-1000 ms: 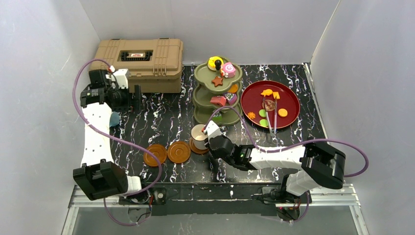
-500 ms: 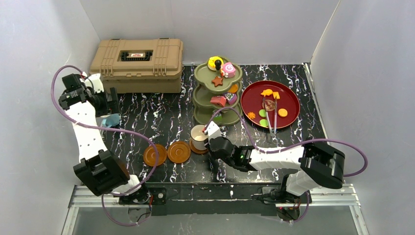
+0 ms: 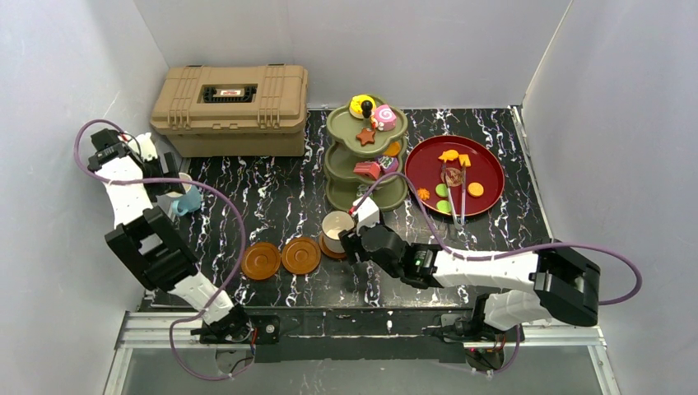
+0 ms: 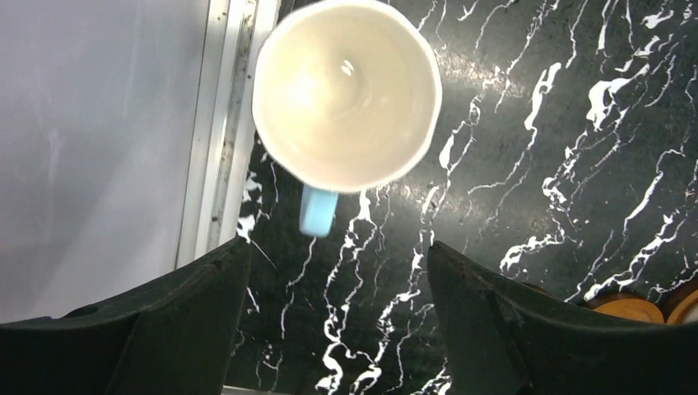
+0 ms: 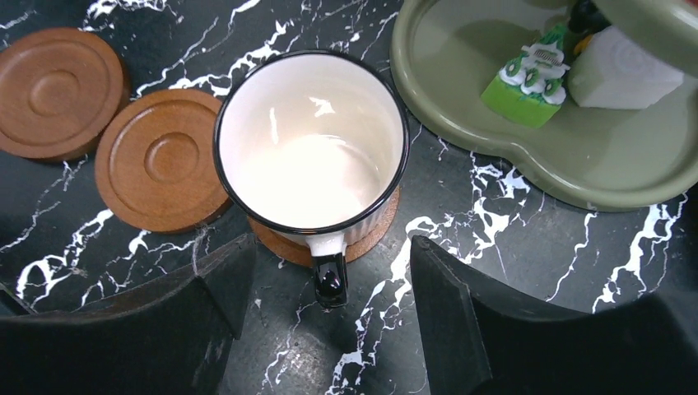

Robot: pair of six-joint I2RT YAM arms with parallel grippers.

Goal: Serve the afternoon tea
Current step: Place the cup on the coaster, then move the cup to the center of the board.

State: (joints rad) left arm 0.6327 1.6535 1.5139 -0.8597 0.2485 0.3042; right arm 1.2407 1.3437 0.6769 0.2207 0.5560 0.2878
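The white mug (image 5: 311, 148) stands upright on a wooden saucer (image 5: 374, 234) just in front of the green stand (image 5: 494, 156). Two bare saucers (image 5: 156, 160) lie further left. The right pincer (image 5: 329, 271) gapes open astride the mug's handle, gripping nothing. Far left of the stand, the left pincer (image 4: 337, 255) hangs open over the blue-handled cup (image 4: 346, 90) on the counter (image 4: 535, 123).
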